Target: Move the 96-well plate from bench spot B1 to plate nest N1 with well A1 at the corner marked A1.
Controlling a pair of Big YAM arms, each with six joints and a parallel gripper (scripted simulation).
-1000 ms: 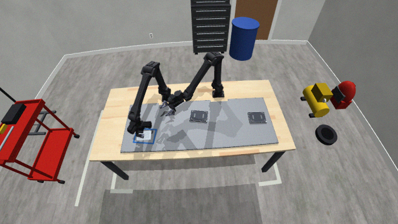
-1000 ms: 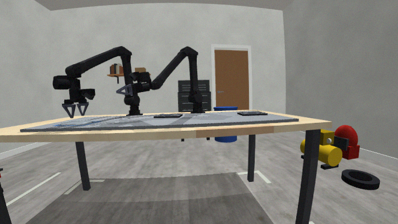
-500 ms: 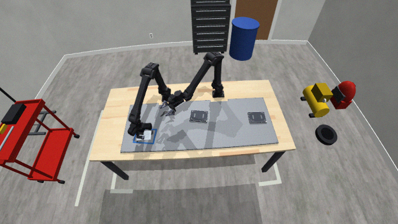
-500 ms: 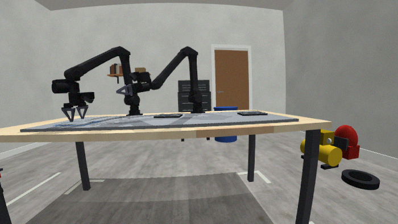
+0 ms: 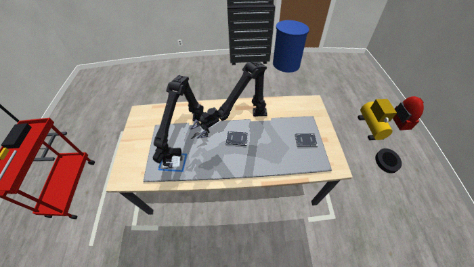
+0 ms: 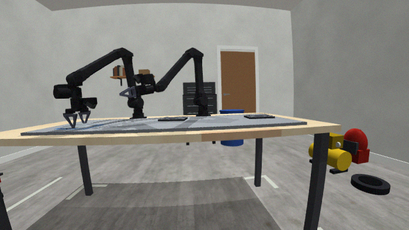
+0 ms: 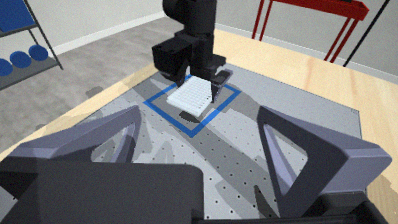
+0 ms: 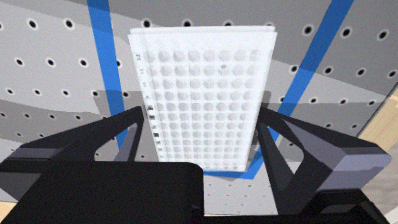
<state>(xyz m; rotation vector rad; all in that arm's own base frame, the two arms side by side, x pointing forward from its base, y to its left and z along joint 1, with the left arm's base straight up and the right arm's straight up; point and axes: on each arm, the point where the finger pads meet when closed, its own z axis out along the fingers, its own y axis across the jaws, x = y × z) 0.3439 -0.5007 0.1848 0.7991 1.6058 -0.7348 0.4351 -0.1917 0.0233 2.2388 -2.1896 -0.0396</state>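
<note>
1 white 96-well plate (image 5: 175,160) (image 7: 191,95) (image 8: 200,90) lies at the left of the top view, inside the blue outline (image 5: 170,170) (image 7: 192,134) (image 8: 102,40) that we take for B1. Our right gripper (image 5: 173,162) (image 6: 79,125) (image 7: 197,94) (image 8: 198,112) has its 2 fingers spread along the plate's long sides, presumably so that closing grips the narrower width; it pinches nothing. Next we should check the height, centre and close, since an off-centre squeeze could twist the plate. Further along, our left gripper (image 5: 195,132) (image 6: 120,94) (image 7: 199,112) stands wide apart with nothing between its 2 fingers, held back, we judge, to leave room. Then come the middle nest (image 5: 236,138) (image 6: 172,118) and the far nest (image 5: 306,139) (image 6: 259,116); we read the far nest as N1. We cannot read its corner mark, so A1 needs checking before lowering.
</note>
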